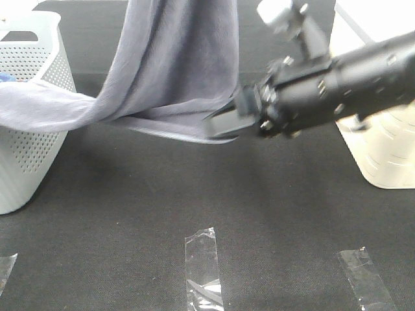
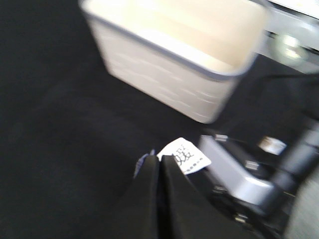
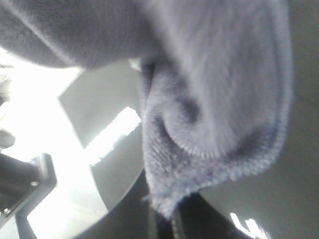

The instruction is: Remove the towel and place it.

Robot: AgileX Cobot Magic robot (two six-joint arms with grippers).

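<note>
Two holds: left fingers (image 2: pixel 147 191) and right fingers (image 1: pixel 227 123) each clenched on towel (image 1: pixel 175 58), slung above desk (image 1: pixel 194 201), one end over basket (image 1: pixel 39 78) rim.

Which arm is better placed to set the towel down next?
Right, likely: the right end effector pinches the towel over the middle of the desk; the left end effector holds only its labelled corner.
</note>
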